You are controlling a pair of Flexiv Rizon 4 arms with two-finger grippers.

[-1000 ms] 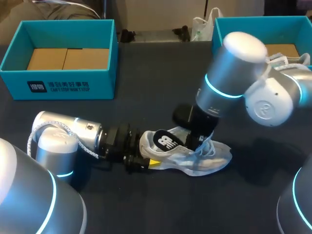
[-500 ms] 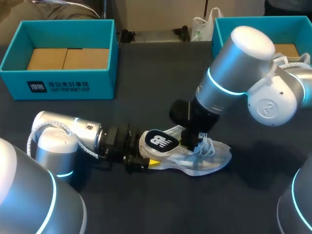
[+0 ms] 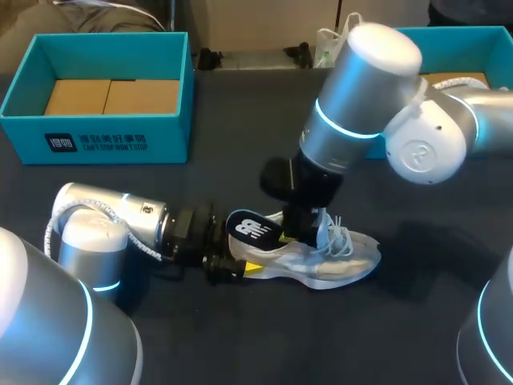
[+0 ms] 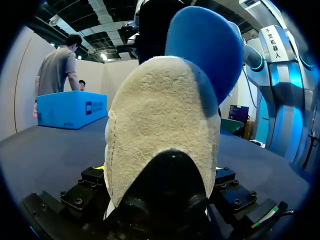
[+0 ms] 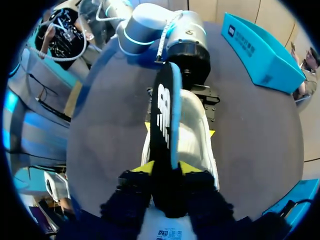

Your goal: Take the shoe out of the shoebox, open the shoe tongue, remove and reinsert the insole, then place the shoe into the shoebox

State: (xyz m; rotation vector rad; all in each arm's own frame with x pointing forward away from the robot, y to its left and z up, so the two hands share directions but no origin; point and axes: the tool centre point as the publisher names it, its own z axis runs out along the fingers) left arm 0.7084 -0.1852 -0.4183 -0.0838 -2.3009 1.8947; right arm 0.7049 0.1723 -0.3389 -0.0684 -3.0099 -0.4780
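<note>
Sneaker (image 3: 341,261) lying lengthwise on table (image 3: 240,337), heel clamped in left gripper (image 3: 228,269); insole (image 3: 247,228) pinched by right gripper (image 5: 166,169) just above, free end over the heel.

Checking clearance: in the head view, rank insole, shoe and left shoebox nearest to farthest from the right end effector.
1. insole: gripped in the right end effector.
2. shoe: directly beneath it.
3. left shoebox: far back-left corner.
</note>
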